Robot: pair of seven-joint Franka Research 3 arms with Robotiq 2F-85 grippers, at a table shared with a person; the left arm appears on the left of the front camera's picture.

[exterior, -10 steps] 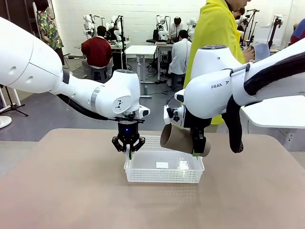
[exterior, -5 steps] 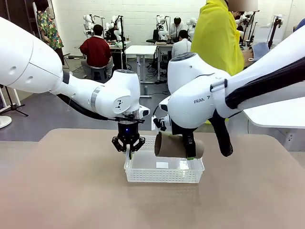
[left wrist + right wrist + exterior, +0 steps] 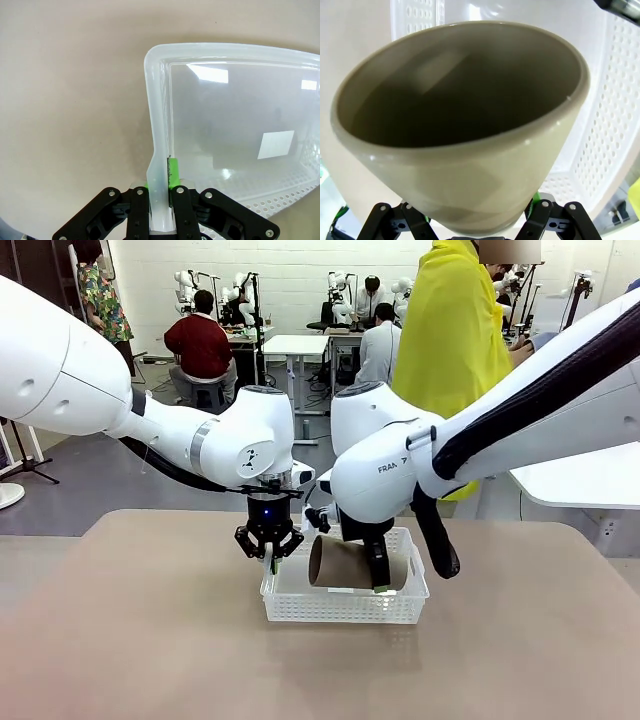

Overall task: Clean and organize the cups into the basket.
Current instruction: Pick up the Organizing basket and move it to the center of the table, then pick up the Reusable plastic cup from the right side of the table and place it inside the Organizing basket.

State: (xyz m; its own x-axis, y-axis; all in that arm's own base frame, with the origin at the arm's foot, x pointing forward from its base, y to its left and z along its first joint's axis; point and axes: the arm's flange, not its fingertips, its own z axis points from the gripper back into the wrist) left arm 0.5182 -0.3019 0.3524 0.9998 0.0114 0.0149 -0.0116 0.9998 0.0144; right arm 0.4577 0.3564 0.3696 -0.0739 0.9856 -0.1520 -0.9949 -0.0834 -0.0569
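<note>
The white basket [image 3: 300, 602] stands mid-table. My left gripper [image 3: 271, 556] is shut on the rim at its left end; in the left wrist view the basket's rim [image 3: 156, 100] runs up from between the clamped left gripper [image 3: 160, 181]. My right gripper [image 3: 379, 578] is shut on a tan-brown cup [image 3: 340, 565], held on its side, low inside the basket, mouth toward picture left. In the right wrist view the cup [image 3: 465, 150] is close up, its mouth open toward the camera, with the right gripper [image 3: 470, 222] closed around its lower body.
A person in a yellow garment [image 3: 450, 330] stands behind the table's far edge. Bare tan tabletop [image 3: 130, 640] lies on both sides of the basket. The basket's mesh wall [image 3: 615, 100] rises just beyond the cup.
My right arm has swung left and down, carrying the cup from above the basket's right end to low inside it. The left gripper has kept its hold on the rim.
</note>
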